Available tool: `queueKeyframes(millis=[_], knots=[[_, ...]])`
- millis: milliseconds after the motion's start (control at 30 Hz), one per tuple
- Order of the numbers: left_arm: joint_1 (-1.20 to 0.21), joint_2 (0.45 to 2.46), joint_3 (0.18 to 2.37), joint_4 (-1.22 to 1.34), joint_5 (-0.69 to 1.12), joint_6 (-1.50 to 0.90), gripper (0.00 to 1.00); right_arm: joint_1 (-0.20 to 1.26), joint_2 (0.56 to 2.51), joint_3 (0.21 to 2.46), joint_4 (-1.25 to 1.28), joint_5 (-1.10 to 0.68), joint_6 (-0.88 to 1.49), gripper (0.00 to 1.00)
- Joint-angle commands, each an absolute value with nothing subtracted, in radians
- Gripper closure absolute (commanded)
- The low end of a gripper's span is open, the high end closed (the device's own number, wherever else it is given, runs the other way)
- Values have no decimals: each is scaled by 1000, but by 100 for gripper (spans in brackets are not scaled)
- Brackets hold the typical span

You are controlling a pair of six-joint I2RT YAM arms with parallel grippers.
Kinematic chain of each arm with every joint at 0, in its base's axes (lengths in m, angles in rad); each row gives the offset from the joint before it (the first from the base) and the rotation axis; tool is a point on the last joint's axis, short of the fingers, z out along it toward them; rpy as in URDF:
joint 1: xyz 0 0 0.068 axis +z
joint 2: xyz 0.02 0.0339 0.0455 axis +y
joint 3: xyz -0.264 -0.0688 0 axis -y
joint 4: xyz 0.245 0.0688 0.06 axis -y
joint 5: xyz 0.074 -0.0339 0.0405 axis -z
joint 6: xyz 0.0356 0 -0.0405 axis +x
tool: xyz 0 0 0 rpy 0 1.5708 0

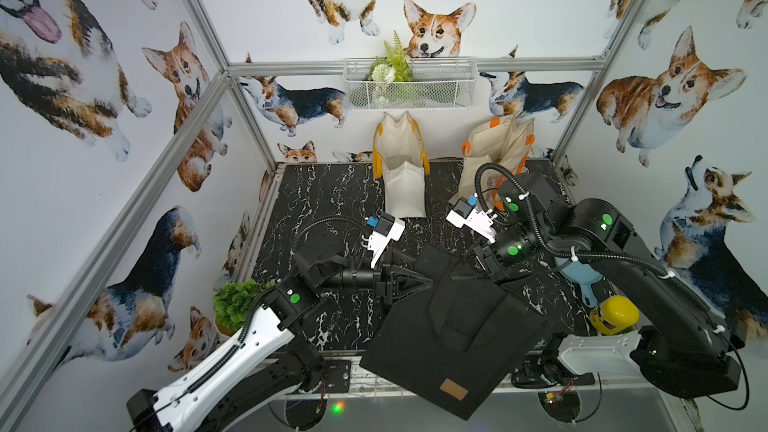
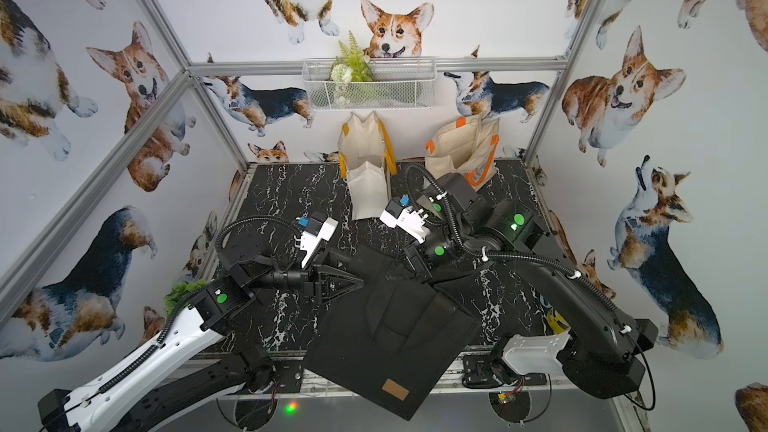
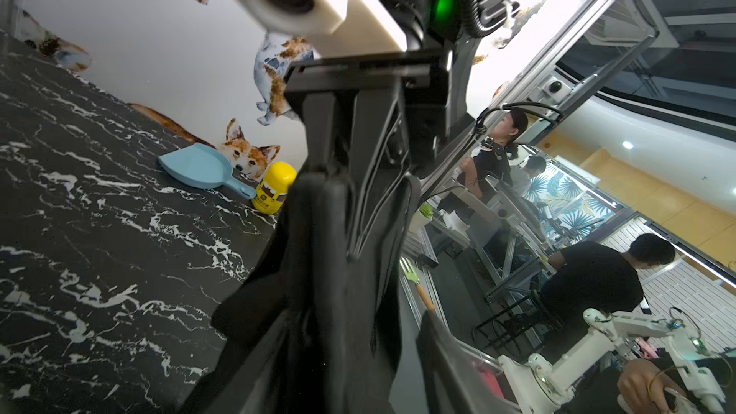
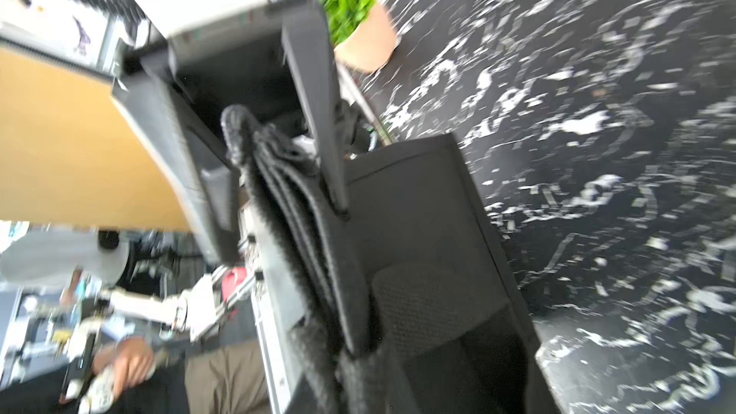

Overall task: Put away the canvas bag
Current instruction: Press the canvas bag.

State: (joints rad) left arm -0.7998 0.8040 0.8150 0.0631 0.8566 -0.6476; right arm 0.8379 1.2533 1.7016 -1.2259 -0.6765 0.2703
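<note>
The black canvas bag (image 1: 457,326) (image 2: 390,326) is held up in the air above the front of the marble table (image 1: 316,201), and its lower end with a tan patch hangs over the front edge. My left gripper (image 1: 428,282) (image 2: 361,280) reaches the bag's upper left edge. In the left wrist view its jaws stand apart around the black fabric (image 3: 338,272), with a gap showing beside one finger (image 3: 438,352). At the bag's upper right corner my right gripper (image 1: 469,272) (image 2: 399,272) is shut on bunched fabric and handles (image 4: 302,209).
Two cream totes stand at the back, one with yellow handles (image 1: 399,147), one with orange handles (image 1: 498,143). A white wire basket (image 1: 440,89) hangs on the back wall. A blue scoop (image 1: 582,284) and yellow jar (image 1: 615,313) sit right, a potted plant (image 1: 235,303) left.
</note>
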Motion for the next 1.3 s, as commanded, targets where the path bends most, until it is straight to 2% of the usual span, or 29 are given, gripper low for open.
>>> queueKeyframes(millis=[0,100,133,167,300,333,400,467,533,633,867,967,1000,1067,1100,1133,1233,1267], knots=[[-803,792,800,-31,881,-612,62,803,1240,1725,-1164,-622,289,100],[-804,786,792,-50,876,-599,84,796,1245,1728,-1182,-613,284,100],[-804,784,794,-62,871,-589,97,796,1246,1724,-1183,-620,285,100],[-804,784,798,-86,862,-574,100,796,1247,1719,-1181,-626,288,100],[-804,781,801,-109,855,-548,100,796,1243,1693,-1177,-686,271,100],[-804,781,801,-108,857,-548,100,796,1241,1685,-1177,-712,261,97],[-804,787,804,-102,874,-549,100,797,1232,1670,-1174,-744,245,83],[-804,798,808,-97,896,-556,100,799,1223,1653,-1168,-755,238,62],[-805,808,807,-88,904,-565,100,798,1222,1645,-1159,-783,235,52],[-813,815,799,-60,902,-580,100,810,1228,1634,-1138,-792,240,46],[-830,829,808,-28,902,-598,100,886,1279,1623,-1094,-745,246,45],[-836,835,817,-32,901,-598,100,903,1305,1617,-1079,-749,248,49],[-837,834,821,-33,899,-598,100,906,1310,1616,-1075,-750,248,54],[-836,831,822,-37,893,-597,100,910,1313,1614,-1074,-759,249,74],[-836,831,824,-38,890,-597,100,911,1313,1615,-1076,-761,249,95],[-836,830,826,-44,888,-596,100,911,1312,1619,-1084,-756,249,100],[-836,832,823,-44,885,-597,100,911,1300,1641,-1100,-748,252,100],[-836,833,821,-40,884,-600,93,910,1294,1650,-1104,-748,256,100]])
